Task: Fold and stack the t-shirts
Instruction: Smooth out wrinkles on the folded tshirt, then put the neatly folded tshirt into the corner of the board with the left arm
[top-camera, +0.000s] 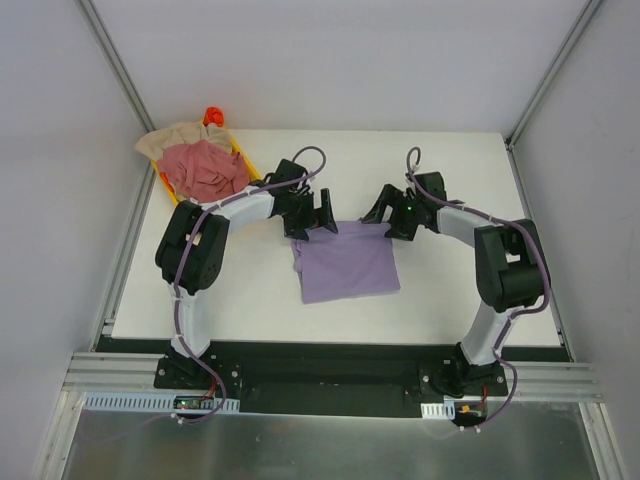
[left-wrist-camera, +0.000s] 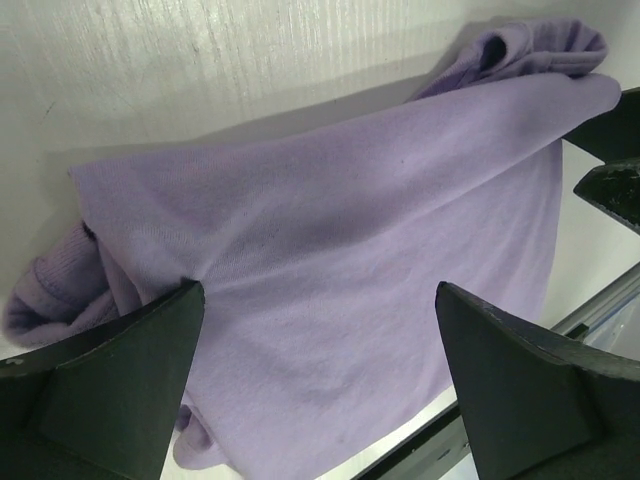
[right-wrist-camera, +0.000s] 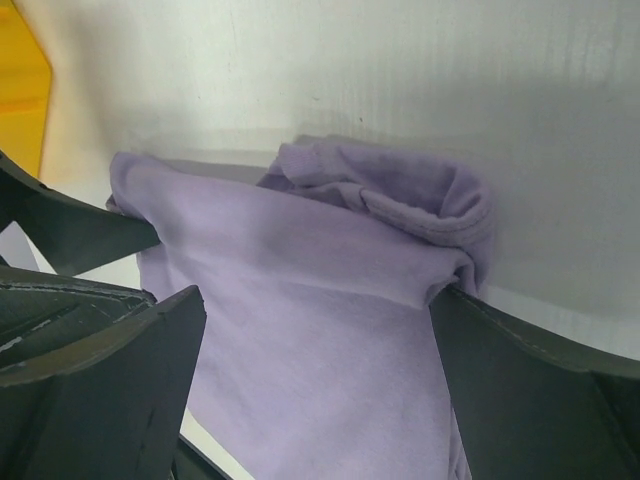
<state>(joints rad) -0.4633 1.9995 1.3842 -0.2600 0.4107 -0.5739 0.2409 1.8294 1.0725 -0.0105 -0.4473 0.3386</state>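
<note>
The lavender t-shirt (top-camera: 345, 265) lies folded into a rough rectangle in the middle of the table. It fills the left wrist view (left-wrist-camera: 340, 260) and the right wrist view (right-wrist-camera: 320, 330). My left gripper (top-camera: 312, 225) (left-wrist-camera: 320, 290) stands open at the shirt's far left corner, its fingers straddling the cloth. Over the far right corner my right gripper (top-camera: 385, 215) (right-wrist-camera: 315, 300) is open in the same way, beside a bunched sleeve (right-wrist-camera: 420, 195). The pink-red t-shirt (top-camera: 205, 170) and the beige t-shirt (top-camera: 175, 140) lie crumpled together at the far left.
A yellow tray (top-camera: 245, 162) (right-wrist-camera: 20, 80) holds the pink-red and beige shirts, with an orange-red object (top-camera: 213, 116) behind it. The white table (top-camera: 450, 300) ends at a metal rail near the arm bases. Grey walls stand on three sides.
</note>
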